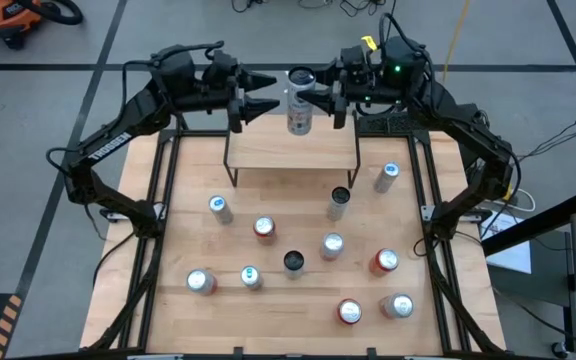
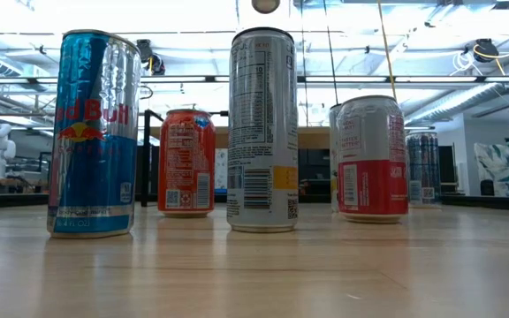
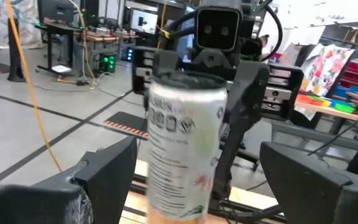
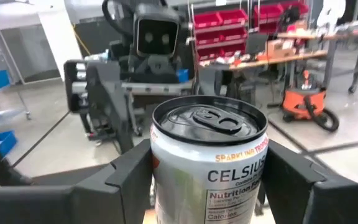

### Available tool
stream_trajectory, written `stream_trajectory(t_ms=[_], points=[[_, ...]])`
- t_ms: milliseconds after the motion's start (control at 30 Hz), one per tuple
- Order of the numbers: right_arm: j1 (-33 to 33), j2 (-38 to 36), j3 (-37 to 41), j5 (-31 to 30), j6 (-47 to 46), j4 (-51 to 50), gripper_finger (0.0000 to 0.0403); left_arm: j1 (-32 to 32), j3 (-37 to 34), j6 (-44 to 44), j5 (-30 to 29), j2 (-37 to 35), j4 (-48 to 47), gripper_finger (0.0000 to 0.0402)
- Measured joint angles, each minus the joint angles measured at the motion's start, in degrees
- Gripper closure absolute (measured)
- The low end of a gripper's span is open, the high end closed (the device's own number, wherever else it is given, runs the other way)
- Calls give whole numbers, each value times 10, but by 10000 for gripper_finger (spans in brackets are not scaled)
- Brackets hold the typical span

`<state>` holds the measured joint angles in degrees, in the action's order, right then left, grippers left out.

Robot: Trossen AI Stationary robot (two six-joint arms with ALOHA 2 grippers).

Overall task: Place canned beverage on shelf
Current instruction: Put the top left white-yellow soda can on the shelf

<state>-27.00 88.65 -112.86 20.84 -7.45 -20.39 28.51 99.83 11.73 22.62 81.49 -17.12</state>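
Bright, even light falls from ceiling strip lamps (image 2: 193,40), which blow out to white in the low view and throw glare on the tabletop (image 2: 254,265) and the cans' metal. The can (image 3: 182,146) between the left pincer's (image 3: 194,180) fingers is smeared with blur. In the right wrist view, the room behind the can is soft.

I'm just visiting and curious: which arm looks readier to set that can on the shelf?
Right: its gripper holds the tall silver Celsius can above the small wooden shelf; the left gripper is open beside it.
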Motion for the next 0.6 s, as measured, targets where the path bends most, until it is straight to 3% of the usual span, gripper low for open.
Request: stream_trajectory(t_ms=[600], points=[[5,29,0,3,4,32,179,4,-1,10,8,7,-4,61]])
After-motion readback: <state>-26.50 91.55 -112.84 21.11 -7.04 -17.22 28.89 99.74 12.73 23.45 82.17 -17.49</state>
